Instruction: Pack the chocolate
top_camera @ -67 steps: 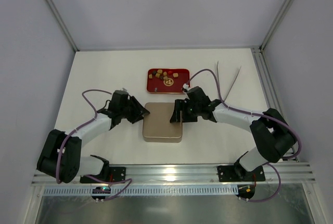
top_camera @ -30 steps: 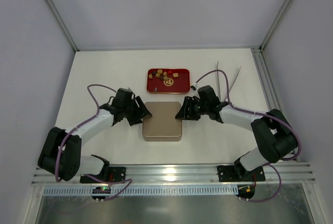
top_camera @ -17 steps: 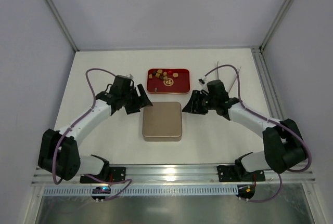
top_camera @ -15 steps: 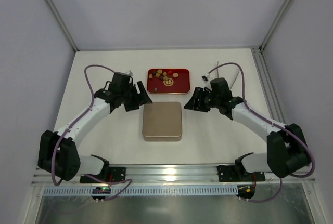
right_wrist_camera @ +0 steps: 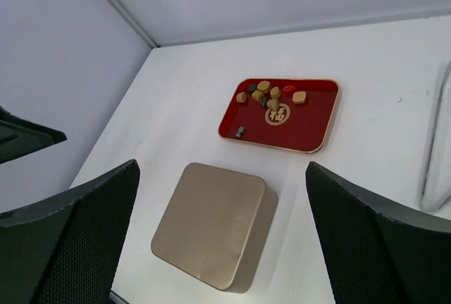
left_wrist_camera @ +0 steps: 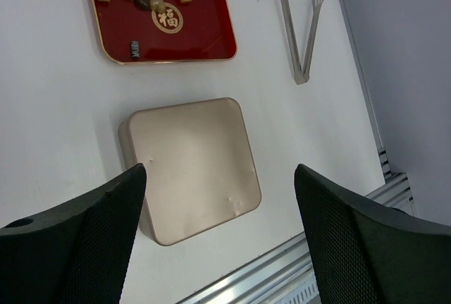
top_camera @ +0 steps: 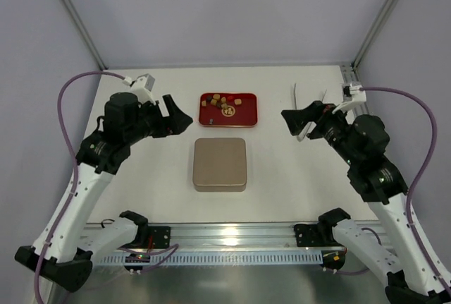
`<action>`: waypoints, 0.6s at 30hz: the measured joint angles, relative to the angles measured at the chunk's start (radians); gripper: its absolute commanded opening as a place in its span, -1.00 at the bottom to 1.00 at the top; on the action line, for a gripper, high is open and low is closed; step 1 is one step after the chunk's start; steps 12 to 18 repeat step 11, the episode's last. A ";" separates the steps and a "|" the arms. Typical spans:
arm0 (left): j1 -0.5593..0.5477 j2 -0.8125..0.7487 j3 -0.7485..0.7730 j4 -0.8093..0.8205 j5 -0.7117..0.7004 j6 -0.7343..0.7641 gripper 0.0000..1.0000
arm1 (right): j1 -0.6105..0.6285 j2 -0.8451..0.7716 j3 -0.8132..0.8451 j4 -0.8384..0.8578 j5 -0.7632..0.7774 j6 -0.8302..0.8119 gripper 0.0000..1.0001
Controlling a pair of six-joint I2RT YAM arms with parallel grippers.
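Left jaws and right jaws are both spread wide with nothing in them, hanging above the bench (top_camera: pixel 282 177). The chocolate (top_camera: pixel 220 99) is sitting in the red tray (top_camera: pixel 245 112) at the far middle, mostly bunched along its back edge. Tan tin (top_camera: pixel 220 164) sits just in front of the tray, tongs (left_wrist_camera: pixel 301 73) off to the right.
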 measured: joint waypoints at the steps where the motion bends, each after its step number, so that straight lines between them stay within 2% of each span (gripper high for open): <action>1: 0.000 -0.025 0.006 -0.010 -0.004 0.009 0.69 | 0.000 -0.023 0.014 -0.014 0.021 -0.002 1.00; 9: 0.000 -0.093 0.017 -0.077 -0.027 0.058 0.69 | 0.000 -0.054 0.032 -0.129 0.134 -0.005 1.00; 18: 0.000 -0.090 0.017 -0.090 -0.029 0.061 0.69 | 0.000 -0.054 0.026 -0.141 0.147 -0.005 1.00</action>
